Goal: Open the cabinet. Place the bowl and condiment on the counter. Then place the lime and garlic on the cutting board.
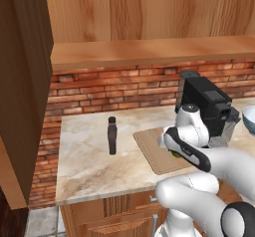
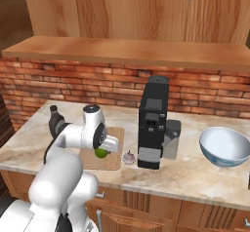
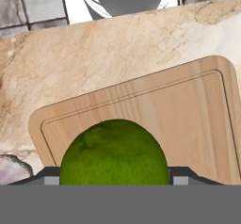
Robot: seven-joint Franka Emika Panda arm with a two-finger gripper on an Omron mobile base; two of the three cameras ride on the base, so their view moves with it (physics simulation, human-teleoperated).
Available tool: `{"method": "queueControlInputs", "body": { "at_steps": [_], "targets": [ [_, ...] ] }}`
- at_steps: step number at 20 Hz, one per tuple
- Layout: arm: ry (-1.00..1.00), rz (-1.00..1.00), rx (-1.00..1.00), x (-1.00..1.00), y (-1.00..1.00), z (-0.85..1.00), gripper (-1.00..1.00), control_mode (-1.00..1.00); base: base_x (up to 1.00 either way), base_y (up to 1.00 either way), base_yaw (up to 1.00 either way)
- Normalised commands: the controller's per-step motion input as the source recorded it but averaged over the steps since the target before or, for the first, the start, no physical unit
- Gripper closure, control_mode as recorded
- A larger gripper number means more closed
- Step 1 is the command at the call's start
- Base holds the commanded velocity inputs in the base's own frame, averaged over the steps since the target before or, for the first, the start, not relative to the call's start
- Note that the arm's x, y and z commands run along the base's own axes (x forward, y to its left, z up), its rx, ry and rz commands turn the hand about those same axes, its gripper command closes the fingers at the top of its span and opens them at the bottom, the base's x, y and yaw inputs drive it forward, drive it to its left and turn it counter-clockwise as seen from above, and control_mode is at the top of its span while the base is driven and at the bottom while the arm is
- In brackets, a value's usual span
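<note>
My gripper [image 2: 104, 149] hangs low over the light-wood cutting board [image 2: 117, 139], shut on the bright green lime [image 2: 101, 152]. In the hand view the lime [image 3: 115, 152] sits between the two finger tips, with the cutting board [image 3: 188, 115] right behind it. The whitish garlic [image 2: 129, 157] lies on the counter [image 2: 195, 177] just off the board's right edge, also at the garlic [image 3: 10, 169] corner of the hand view. The dark condiment [image 1: 112, 135] bottle stands upright left of the board. The bowl [image 2: 224, 145] rests on the counter at the far right. The cabinet [image 1: 25, 81] door stands open at left.
A black coffee machine [image 2: 154, 124] stands on the counter right of the board, close to the garlic. A red brick wall [image 1: 114, 89] backs the counter, and the cabinet's wooden underside [image 1: 149, 52] overhangs it. Drawer fronts [image 2: 146, 206] run below the counter edge.
</note>
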Motion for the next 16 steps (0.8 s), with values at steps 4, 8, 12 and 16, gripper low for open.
{"method": "queueControlInputs", "body": {
  "at_steps": [4,8,12,16],
  "targets": [
    [0.00,0.00,0.00,0.18,0.17,-0.04,1.00,-1.00,0.00,0.00,0.00],
    [0.00,0.01,0.00,0.13,0.11,-0.04,1.00,-1.00,0.00,0.00,0.00],
    [0.00,0.02,0.00,0.09,0.07,-0.10,1.00,-1.00,0.00,0.00,0.00],
    [0.00,0.02,0.00,0.08,0.06,-0.14,1.00,-1.00,0.00,0.00,0.00]
  ]
}}
